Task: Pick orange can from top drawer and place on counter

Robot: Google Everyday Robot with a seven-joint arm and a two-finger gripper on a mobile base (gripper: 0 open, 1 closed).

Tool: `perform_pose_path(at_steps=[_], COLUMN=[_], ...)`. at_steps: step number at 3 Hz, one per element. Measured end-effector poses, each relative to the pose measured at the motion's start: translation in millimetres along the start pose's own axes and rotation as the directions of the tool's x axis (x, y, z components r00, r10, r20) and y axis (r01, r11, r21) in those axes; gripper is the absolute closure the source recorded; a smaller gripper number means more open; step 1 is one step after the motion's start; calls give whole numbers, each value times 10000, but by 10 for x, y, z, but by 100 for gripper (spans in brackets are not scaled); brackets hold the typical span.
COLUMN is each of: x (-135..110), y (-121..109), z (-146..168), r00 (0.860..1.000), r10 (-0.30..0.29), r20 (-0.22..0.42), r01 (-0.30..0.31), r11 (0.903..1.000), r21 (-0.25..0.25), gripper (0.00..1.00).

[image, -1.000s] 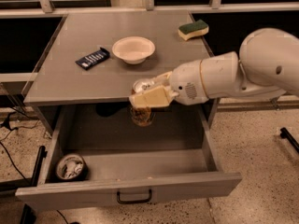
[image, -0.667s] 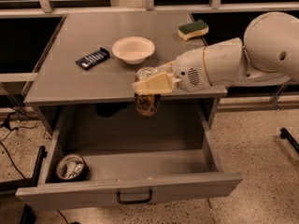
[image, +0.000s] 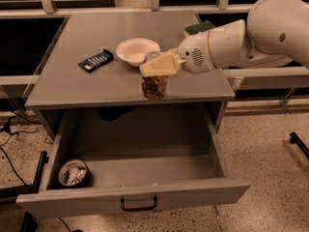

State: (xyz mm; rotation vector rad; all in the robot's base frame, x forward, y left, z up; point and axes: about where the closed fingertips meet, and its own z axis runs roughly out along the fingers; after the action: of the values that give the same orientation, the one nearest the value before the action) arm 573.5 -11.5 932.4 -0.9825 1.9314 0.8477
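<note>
The orange can is upright, held from above in my gripper, whose cream fingers close around its top. The can hangs at the front edge of the counter, roughly level with the surface; I cannot tell if it touches. My white arm reaches in from the right. The top drawer stands pulled wide open below, its black handle at the front.
A white bowl and a dark flat packet lie on the counter. A green-yellow sponge sits at the back right, partly behind my arm. A short dark tin with white contents sits in the drawer's front left corner.
My gripper has lifted the orange can from above the drawer up to counter height and moved it slightly back toward the counter's front edge.
</note>
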Motion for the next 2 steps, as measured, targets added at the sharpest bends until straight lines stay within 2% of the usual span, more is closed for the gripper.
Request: perform_pose_path(at_steps=[2], x=[-184], y=[-300], z=[81], r00=[9998], r10=[89], r20=[178], r01=[-96], r11=[9991], r21=[415], gripper=[100])
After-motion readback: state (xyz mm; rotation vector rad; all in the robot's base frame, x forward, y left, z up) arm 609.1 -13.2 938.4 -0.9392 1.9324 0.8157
